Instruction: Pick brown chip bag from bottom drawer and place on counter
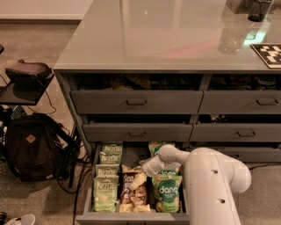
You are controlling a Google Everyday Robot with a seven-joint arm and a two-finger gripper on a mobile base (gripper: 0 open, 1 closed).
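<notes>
The bottom drawer (131,218) of the left stack is pulled open. The brown chip bag (131,195) lies in its middle row, dark brown with white script and a cream-tan top end. My gripper (141,176) hangs from the white arm (210,184) and reaches down into the drawer. It is at the top end of the brown bag, touching or just above it. The glossy grey counter (167,35) spans the top of the cabinet.
Pale green Kettle bags (105,189) fill the drawer's left row and green dang bags (167,193) the right. The upper drawers stand slightly ajar. A dark backpack (30,145) and cables lie on the floor to the left. A dark cup (259,9) and a checkered tag (268,55) are on the counter's right.
</notes>
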